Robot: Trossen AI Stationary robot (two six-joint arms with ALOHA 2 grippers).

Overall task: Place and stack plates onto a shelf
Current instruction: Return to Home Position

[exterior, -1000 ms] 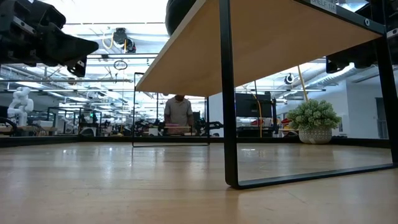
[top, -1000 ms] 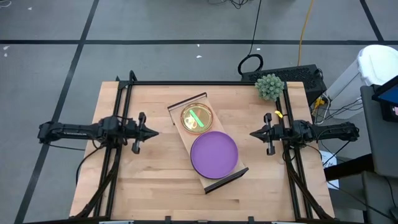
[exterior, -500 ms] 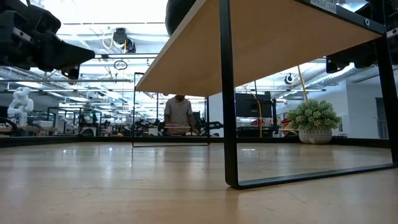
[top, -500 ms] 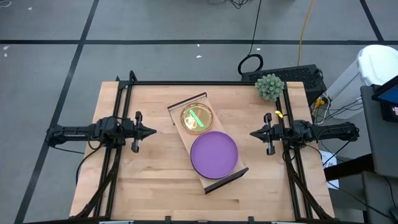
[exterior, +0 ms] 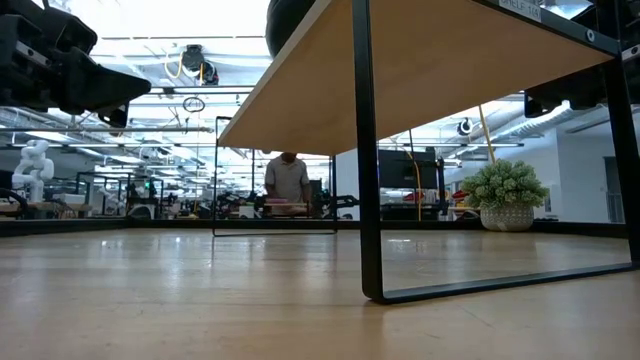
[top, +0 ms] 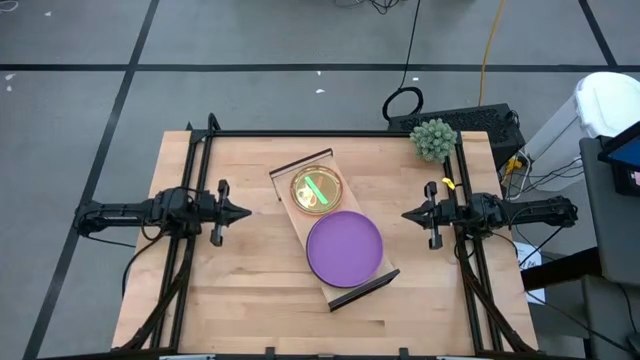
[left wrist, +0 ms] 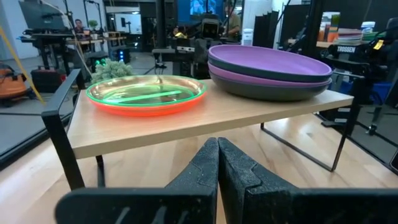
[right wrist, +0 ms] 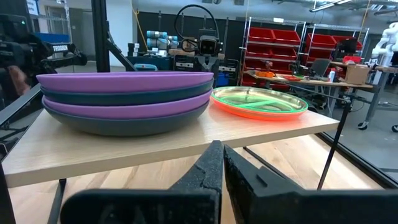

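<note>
Bright, even light — soft shadows; ceiling [exterior: 190, 20] blown out.

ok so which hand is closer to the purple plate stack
Right. The right hand is a short way off the purple plate stack, on its right side. The left hand is farther off on the opposite side, closer to the green plates.

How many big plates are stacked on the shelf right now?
4, in one stack on the shelf: top purple plate, upper dark teal plate beneath, second purple plate, bottom dark teal plate.
</note>
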